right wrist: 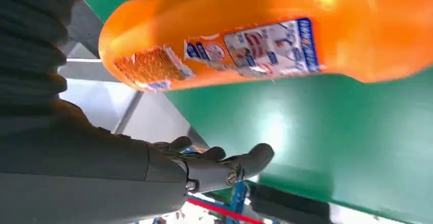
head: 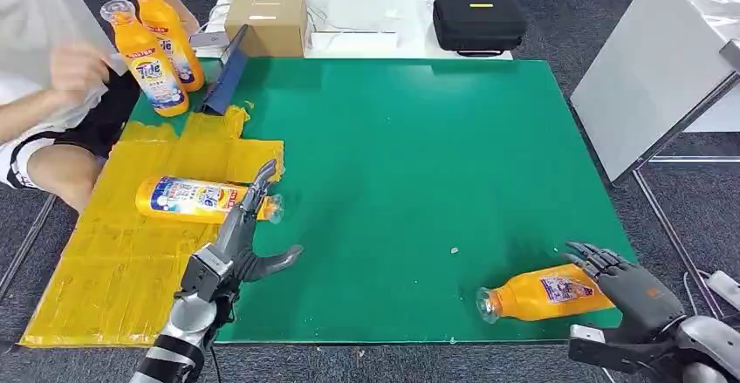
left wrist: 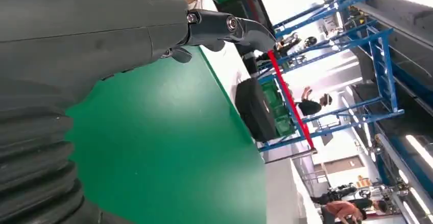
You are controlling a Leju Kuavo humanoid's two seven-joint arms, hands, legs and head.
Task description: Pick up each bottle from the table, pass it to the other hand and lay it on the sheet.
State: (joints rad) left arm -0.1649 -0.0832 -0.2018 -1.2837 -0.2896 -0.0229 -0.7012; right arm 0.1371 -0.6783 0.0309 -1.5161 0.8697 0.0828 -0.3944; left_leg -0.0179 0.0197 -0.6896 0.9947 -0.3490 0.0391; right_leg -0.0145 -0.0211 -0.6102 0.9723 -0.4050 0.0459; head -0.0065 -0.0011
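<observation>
An orange bottle [head: 539,295] lies on its side on the green table [head: 410,165] near the front right corner, cap pointing left. My right hand [head: 626,283] is open at its base end, fingers spread; in the right wrist view the fingers [right wrist: 219,164] stay apart from the bottle [right wrist: 265,40]. A second bottle [head: 194,200] lies on the yellow sheet [head: 122,270] at the left. My left hand [head: 248,236] is open beside its capped end, one finger reaching over the neck, nothing held. Two more bottles [head: 148,60] stand upright at the back left.
A person [head: 52,86] sits at the left by the upright bottles. A cardboard box [head: 266,18], a dark slanted board [head: 225,73] and a black case [head: 478,18] line the far edge. A white table [head: 654,60] stands to the right.
</observation>
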